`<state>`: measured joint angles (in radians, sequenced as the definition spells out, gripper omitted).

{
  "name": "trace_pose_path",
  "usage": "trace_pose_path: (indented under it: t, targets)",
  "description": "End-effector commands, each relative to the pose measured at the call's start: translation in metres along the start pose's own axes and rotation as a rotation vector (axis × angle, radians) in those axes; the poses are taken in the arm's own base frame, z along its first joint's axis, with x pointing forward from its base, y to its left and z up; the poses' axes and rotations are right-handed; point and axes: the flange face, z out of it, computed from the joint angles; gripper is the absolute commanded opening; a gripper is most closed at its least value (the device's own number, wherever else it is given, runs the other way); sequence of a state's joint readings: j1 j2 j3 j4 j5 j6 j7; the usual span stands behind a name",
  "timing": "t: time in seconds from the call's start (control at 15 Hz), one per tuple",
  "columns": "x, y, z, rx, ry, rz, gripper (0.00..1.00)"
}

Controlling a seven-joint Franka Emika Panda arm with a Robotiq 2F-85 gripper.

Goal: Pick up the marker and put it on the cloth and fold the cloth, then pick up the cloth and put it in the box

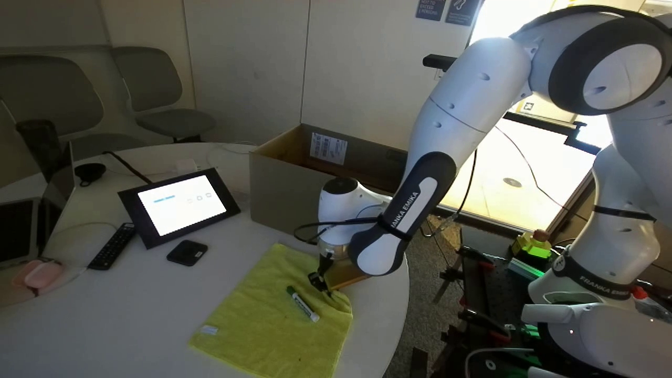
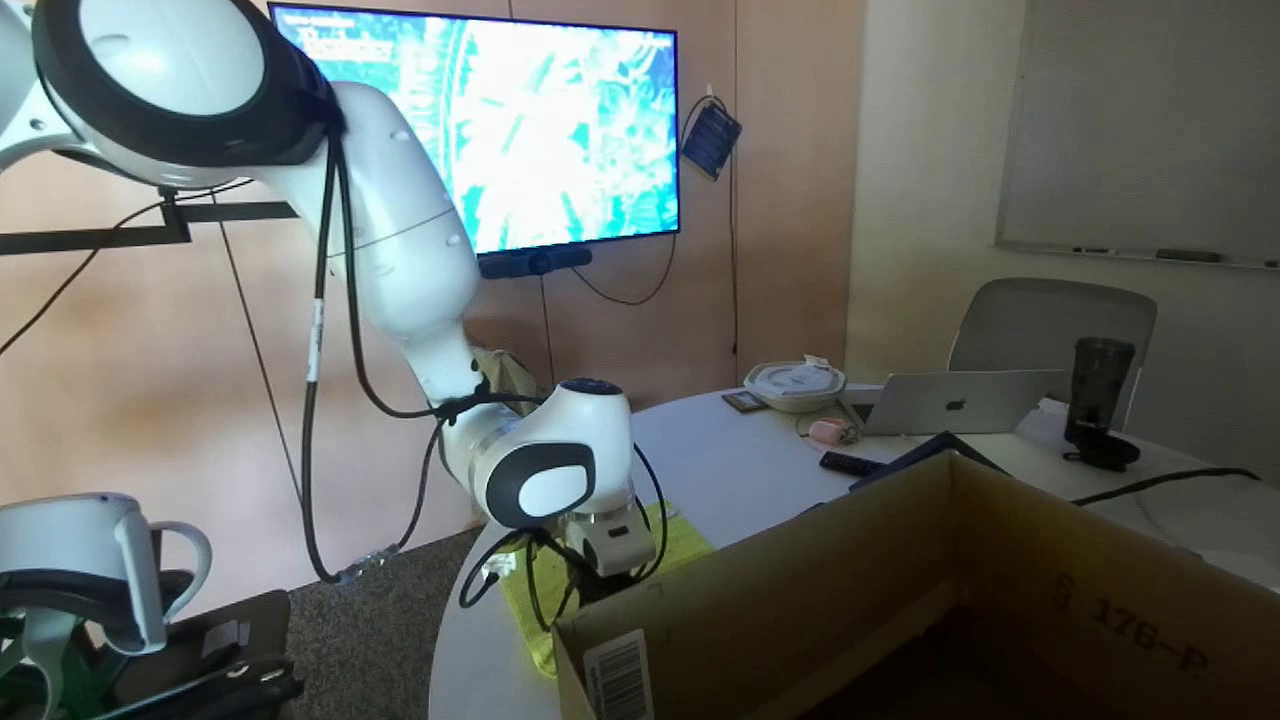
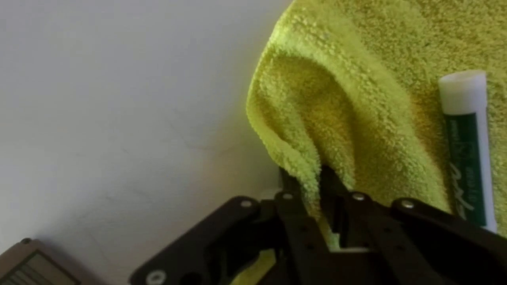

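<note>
The tool (image 3: 310,180) is grasping the cloth (image 1: 257,323) by a bunched edge: in the wrist view a ridge of the fabric is pinched in its grip. The rest of the yellow-green cloth lies spread on the white desk (image 1: 152,320), wrinkled near the tool. The marker (image 1: 303,304), white with a green cap, lies on the cloth, near the tool but apart from it. The box (image 1: 283,194), brown cardboard with its top open, stands on the desk near the cloth; a white label (image 1: 328,148) sits on an inner wall. In an exterior view the desk also carries a lit screen (image 1: 181,206), a small black device (image 1: 187,253), a remote (image 1: 112,245) and a pink case (image 1: 38,273). Beyond the box in an exterior view stand a laptop (image 2: 955,403) and a dark cup (image 2: 1100,385).
</note>
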<state>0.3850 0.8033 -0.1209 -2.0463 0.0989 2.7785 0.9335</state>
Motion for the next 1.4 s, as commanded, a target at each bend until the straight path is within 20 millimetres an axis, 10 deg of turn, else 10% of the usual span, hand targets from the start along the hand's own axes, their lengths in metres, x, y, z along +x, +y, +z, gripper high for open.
trace_pose_path:
  t: [0.0,1.33]
  targets:
    - [-0.006,-0.007,-0.020,0.044,0.019,-0.084,0.18]
    - [-0.089,-0.093,-0.072,0.259,-0.031,-0.707,0.22]
